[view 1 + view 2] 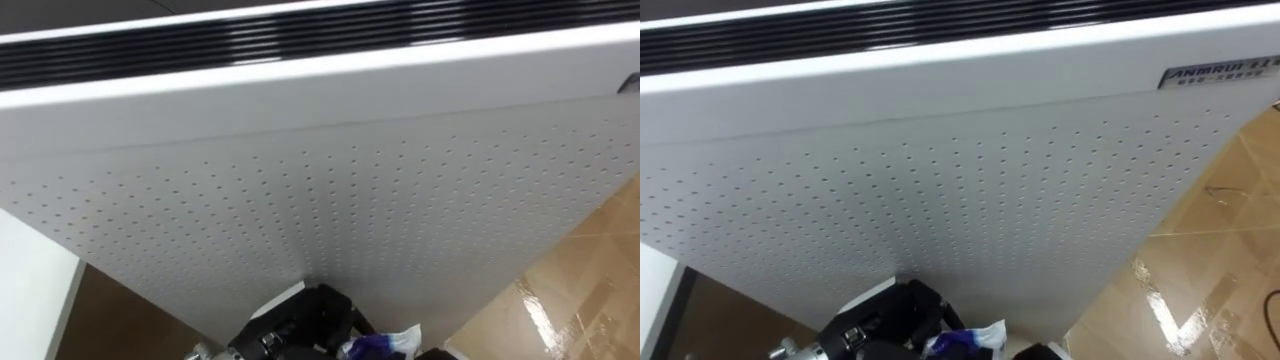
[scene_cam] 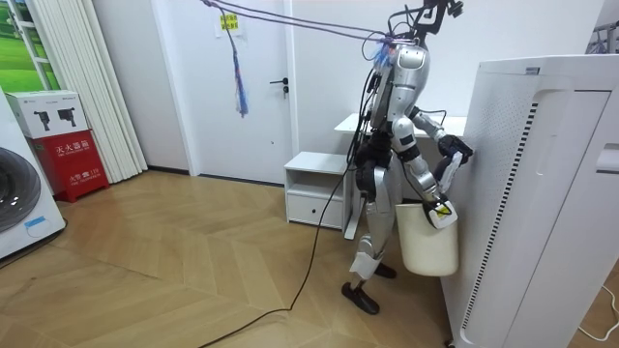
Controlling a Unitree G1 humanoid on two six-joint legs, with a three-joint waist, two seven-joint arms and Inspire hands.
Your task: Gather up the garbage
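I stand close against a tall white appliance (image 2: 542,193), whose perforated front panel (image 1: 320,190) looms right before me. Low in the left eye view my dark left hand (image 1: 300,328) comes in from the lower left, its fingers curled on a crumpled white and purple wrapper (image 1: 385,345). In the room view that hand (image 2: 455,150) is raised at chest height next to the appliance. My right hand (image 2: 440,211) hangs lower, closed on the rim of a white bin (image 2: 426,246) that it holds clear of the floor at my legs.
Glossy wooden floor (image 1: 585,290) shows to the right of the appliance. Behind me stand a low white cabinet (image 2: 314,188) and a white table (image 2: 353,123). A washing machine (image 2: 19,193) and a red box (image 2: 73,159) are at the room view's left.
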